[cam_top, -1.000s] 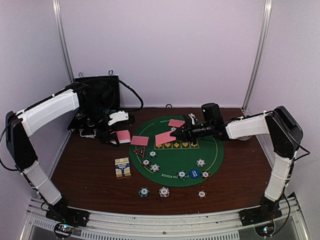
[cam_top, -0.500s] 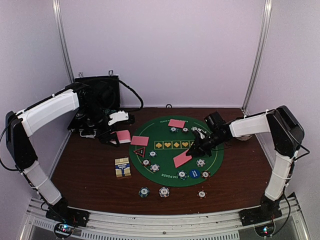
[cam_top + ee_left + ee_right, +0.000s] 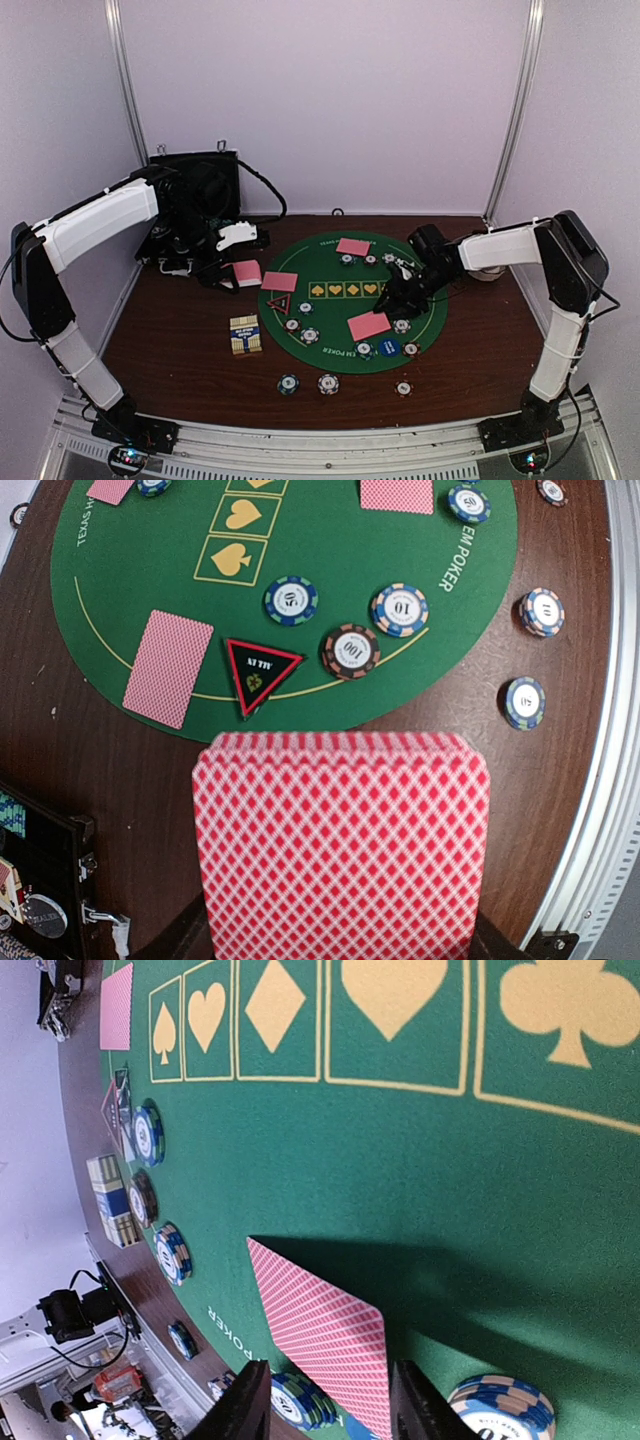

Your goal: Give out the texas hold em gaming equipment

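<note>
In the top view, the green mat point(image 3: 340, 310) lies in the middle of the table point(image 3: 175, 345). Three single pink-backed cards are on it: the far card point(image 3: 353, 246), the left card point(image 3: 279, 282) and the near-right card point(image 3: 369, 326). The right hand point(image 3: 396, 302) hangs low over the mat, just beside the near-right card. Poker chips point(image 3: 328, 383) lie on the mat and on the wood near it, and the triangle marker point(image 3: 277, 303) is beside the left card. The left hand point(image 3: 243, 270) waits left of the mat, in front of the black case point(image 3: 195, 200). In the left wrist view, this hand is pinching the deck point(image 3: 340, 830) by its two sides. In the right wrist view, the fingers point(image 3: 245, 1400) are spread, and the near-right card seems to lie free on the mat between them. A chip stack point(image 3: 300, 1402) is at its near edge; whether it touches the card, I cannot tell. I think the danger is in lifting away: a finger may catch the card's edge and drag it, or push the chips beside it. The deck may also fan out and slip if the left hand tilts.
</note>
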Controlling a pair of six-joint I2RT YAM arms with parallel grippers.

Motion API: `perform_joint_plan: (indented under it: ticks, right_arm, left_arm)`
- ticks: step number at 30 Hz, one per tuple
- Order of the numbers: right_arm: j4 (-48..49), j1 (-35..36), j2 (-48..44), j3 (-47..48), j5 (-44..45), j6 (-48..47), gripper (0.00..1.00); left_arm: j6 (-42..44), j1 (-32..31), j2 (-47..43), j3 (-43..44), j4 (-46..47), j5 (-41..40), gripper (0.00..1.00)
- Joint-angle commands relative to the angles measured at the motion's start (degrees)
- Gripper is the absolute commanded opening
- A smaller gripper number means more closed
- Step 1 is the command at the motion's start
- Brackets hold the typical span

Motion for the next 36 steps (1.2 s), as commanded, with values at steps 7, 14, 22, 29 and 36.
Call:
perform_joint_plan:
  ticks: [7, 14, 22, 29, 36]
  right_arm:
    - [-8.15, 0.53, -4.99, 7.46, 8.98, -4.33, 0.61]
    - [-1.92, 4.57, -8.31, 11.18, 7.38, 2.1, 0.78]
    - [27.62, 14.12, -3.29, 12.73, -1.27, 23.3, 0.95]
    - [36.59, 19.74, 4.55, 17.99, -2.57, 30.78, 0.96]
    - [40.12, 21.54, 9.31, 22.07, -3.58, 34.23, 0.95]
  left_arm:
    - [0.61, 0.31, -0.98, 0.06, 0.78, 0.65, 0.0]
    - [0.4, 0.32, -0.66, 0.46, 0.8, 1.21, 0.0]
    - [-0.58, 0.31, -0.18, 0.91, 0.84, 1.67, 0.0]
    - [-0.92, 0.31, 0.06, 1.76, 0.88, 2.13, 0.0]
    - [-1.06, 0.31, 0.26, 2.15, 0.8, 2.37, 0.0]
